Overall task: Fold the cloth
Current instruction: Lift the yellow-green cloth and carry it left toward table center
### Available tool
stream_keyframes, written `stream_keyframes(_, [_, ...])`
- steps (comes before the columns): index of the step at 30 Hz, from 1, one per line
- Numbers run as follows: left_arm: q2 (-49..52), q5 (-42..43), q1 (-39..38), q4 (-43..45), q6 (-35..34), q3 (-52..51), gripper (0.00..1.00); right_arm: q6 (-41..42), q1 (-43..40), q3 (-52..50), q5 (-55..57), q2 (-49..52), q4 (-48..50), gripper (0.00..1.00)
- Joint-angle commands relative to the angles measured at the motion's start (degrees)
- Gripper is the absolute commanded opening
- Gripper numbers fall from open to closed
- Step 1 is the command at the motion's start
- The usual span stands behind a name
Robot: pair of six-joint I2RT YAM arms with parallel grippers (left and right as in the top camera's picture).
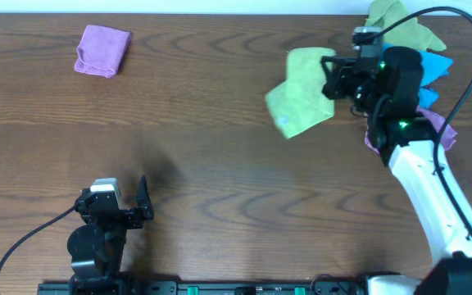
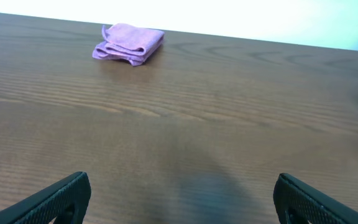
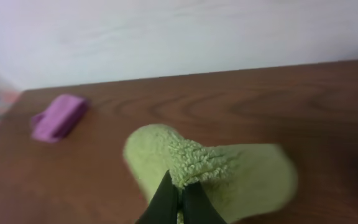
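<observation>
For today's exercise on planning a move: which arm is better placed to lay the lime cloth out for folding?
The right. Its hand is already shut on the cloth, holding it bunched over the table. The left hand sits open at the near edge, far from the cloth.

Bright, even light from above; soft shadow on the desk (image 1: 220, 164) by the left arm. Left wrist view: background past the desk's far edge blown out white. Right wrist view blurred, esp. the background; overhead sharp.

Open table (image 1: 220, 188) between purple cloth (image 1: 102, 50) and cloth (image 1: 301, 92).
</observation>
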Motion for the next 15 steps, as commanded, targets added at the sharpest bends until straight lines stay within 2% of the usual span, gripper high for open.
stream_keyframes(1, [-0.33, 0.17, 0.31, -0.37, -0.63, -1.25, 0.95, -1.07, -2.97, 3.91, 2.91, 0.55, 0.61, 0.01])
stream_keyframes(6, [-0.33, 0.17, 0.31, -0.35, -0.63, -1.25, 0.95, -1.07, 0.20, 8.26, -4.52, 1.81, 0.57, 0.01])
stream_keyframes(11, [-0.33, 0.17, 0.31, -0.37, -0.63, -1.25, 0.95, -1.01, 12.72, 8.33, -13.60, 7.06, -1.62, 0.01])
stream_keyframes(12, [-0.33, 0.17, 0.31, -0.37, -0.63, -1.25, 0.95, -1.05, 16.83, 8.33, -16.46, 9.14, -2.36, 0.15])
stream_keyframes(13, [-0.33, 0.17, 0.31, -0.37, -0.63, -1.25, 0.95, -1.11, 20.68, 8.33, -19.19, 11.23, -3.13, 0.74])
stream_keyframes(14, [-0.33, 0.15, 0.31, -0.35, -0.63, -1.25, 0.95, -1.33, 23.39, 8.33, -20.55, 12.72, -3.87, 0.99])
stream_keyframes(15, [-0.33, 0.17, 0.31, -0.37, -0.63, -1.25, 0.95, -1.29, 25.40, 8.33, -20.92, 13.97, -4.37, 0.99])
